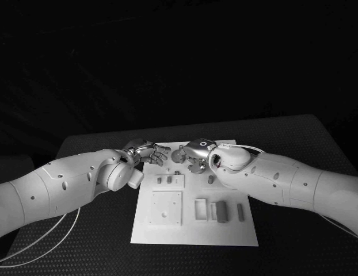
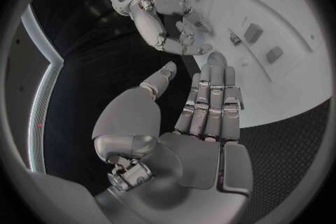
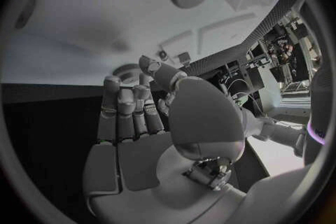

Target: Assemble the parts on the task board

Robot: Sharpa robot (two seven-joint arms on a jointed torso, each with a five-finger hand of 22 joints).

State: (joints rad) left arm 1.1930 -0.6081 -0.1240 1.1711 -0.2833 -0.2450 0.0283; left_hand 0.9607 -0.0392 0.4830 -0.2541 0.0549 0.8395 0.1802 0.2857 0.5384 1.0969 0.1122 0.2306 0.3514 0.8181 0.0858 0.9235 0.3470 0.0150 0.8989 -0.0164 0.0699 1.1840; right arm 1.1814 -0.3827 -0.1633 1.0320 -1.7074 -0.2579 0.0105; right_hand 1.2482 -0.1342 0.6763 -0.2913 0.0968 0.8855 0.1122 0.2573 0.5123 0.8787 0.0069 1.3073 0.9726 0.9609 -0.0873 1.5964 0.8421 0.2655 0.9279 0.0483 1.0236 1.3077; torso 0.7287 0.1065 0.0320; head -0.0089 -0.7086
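1. Two hands hang over the far end of the task board (image 1: 194, 230), the white plate that lies in the middle of the black worktop (image 1: 303, 144).
2. The left hand (image 1: 148, 153) holds nothing. In its own wrist view its fingers (image 2: 210, 102) are stretched out straight, side by side, and its thumb (image 2: 155, 85) points away from them.
3. The right hand (image 1: 193, 154) holds nothing too. Its fingers (image 3: 126, 112) are bent and close together, and its thumb (image 3: 162, 74) leans across near their tips.
4. The two hands face each other, very close, with a small gap between them. In the left wrist view the right hand (image 2: 171, 28) sits just past the left fingertips, its fingers a little bent.
5. Small grey parts stand on the board just below the hands, nearer the robot. One little group of parts (image 1: 169, 179) is under the left hand. One part (image 1: 210, 178) is under the right hand.
6. Further from the hands, close to the robot, a square plate (image 1: 166, 207) lies on the left side of the board.
7. Beside that plate, on the right-hand side, an open frame (image 1: 201, 209), a dark block (image 1: 221, 212) and a thin bar (image 1: 240, 212) stand in a row.
8. I cannot tell if the fingertips touch the board.
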